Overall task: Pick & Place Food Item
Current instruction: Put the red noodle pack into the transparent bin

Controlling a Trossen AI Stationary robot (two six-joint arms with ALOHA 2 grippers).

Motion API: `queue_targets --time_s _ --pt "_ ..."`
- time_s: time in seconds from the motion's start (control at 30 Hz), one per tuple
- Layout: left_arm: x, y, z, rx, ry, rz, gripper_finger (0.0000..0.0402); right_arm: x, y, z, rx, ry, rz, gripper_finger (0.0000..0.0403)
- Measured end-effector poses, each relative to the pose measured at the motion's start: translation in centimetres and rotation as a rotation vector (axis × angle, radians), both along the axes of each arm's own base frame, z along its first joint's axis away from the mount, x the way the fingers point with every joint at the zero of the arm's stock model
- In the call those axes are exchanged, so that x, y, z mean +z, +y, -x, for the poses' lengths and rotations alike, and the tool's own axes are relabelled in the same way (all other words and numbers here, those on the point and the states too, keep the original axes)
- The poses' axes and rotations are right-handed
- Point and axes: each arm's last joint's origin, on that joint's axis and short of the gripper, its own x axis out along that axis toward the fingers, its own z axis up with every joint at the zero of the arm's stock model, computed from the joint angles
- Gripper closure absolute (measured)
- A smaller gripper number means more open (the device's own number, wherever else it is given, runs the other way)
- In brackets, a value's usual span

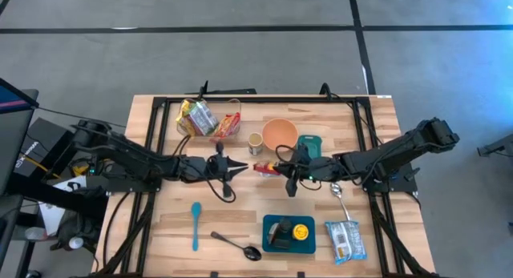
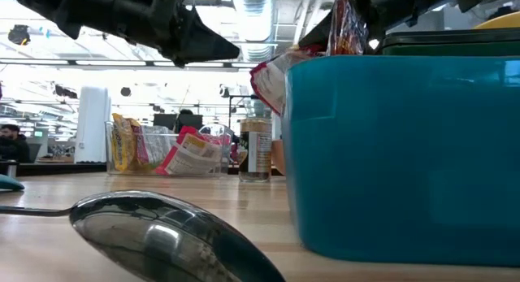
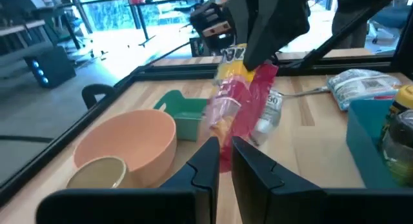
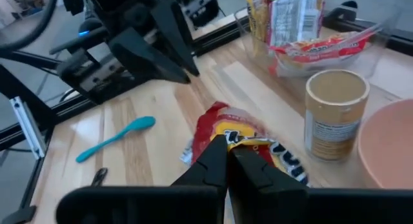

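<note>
already pinched: right tool is clamped on the red snack packet above mid-counter.
packet's long axis runs 3-to-9; closed, empty left tool points from 9 o'clock.

Two dark jointed arms, black cables

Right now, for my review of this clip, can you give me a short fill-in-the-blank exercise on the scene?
1. The right pincer is shut on the red and yellow ____.
2. The blue spoon lies on the ____ arm's side of the table.
3. The snack packet lies between the two ____.

Missing words: snack packet; left; pincers
</note>
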Motion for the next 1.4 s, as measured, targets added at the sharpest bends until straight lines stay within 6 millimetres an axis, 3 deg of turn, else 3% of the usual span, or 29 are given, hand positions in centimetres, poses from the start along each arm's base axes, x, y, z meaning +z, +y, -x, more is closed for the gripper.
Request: queue_targets --time_s 0.4,0.9,1.13,1.4 --pt "-1.4 -0.5 -0.9 -0.112 0.035 -0.080 0.0363 0.0 0.0 0.0 0.011 -0.002 -0.002 0.0403" --pt "-1.4 -0.5 -0.9 -0.125 0.036 -0.080 0.0213 0.0 0.1 0.0 0.017 0.000 -0.003 0.0403" --pt "-1.4 -0.5 -0.9 -0.124 0.034 -0.072 0.0188 0.1 0.2 -0.1 0.042 -0.016 -0.017 0.0403" --pt "-1.4 -0.5 -0.9 -0.123 0.034 -0.071 0.0189 0.6 0.4 -0.3 0.071 -0.065 -0.018 0.0403"
